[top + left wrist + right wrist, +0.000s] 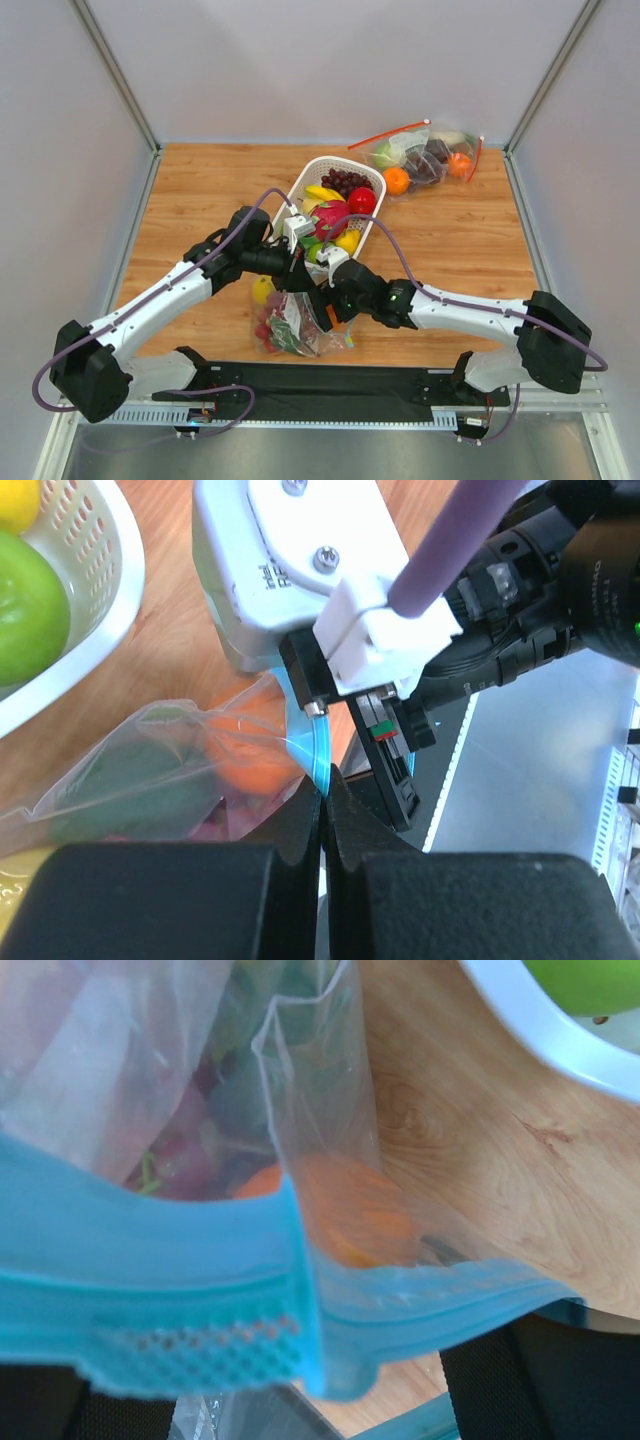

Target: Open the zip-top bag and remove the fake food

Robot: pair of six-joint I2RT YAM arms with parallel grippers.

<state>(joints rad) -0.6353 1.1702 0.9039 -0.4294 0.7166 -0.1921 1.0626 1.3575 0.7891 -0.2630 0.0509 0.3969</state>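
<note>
bag point(295, 330) lies on the table point(450, 240) near the arms, food point(350, 1215) inside. left gripper point(322, 825) pinches its teal strip point(318, 750); right gripper point(300, 1410) stands open at the strip. opening step: right should clamp the opposite lip, then pull apart.

No legible text; only blurred raised lettering on the white housing point(290, 570) above the zip-top bag point(130, 780).

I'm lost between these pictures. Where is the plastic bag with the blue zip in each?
Top external: zip-top bag low centre.
Left wrist: zip-top bag lower left.
Right wrist: zip-top bag fills left and bottom.
Shared landmark: white basket, upper corner in both wrist views.
</note>
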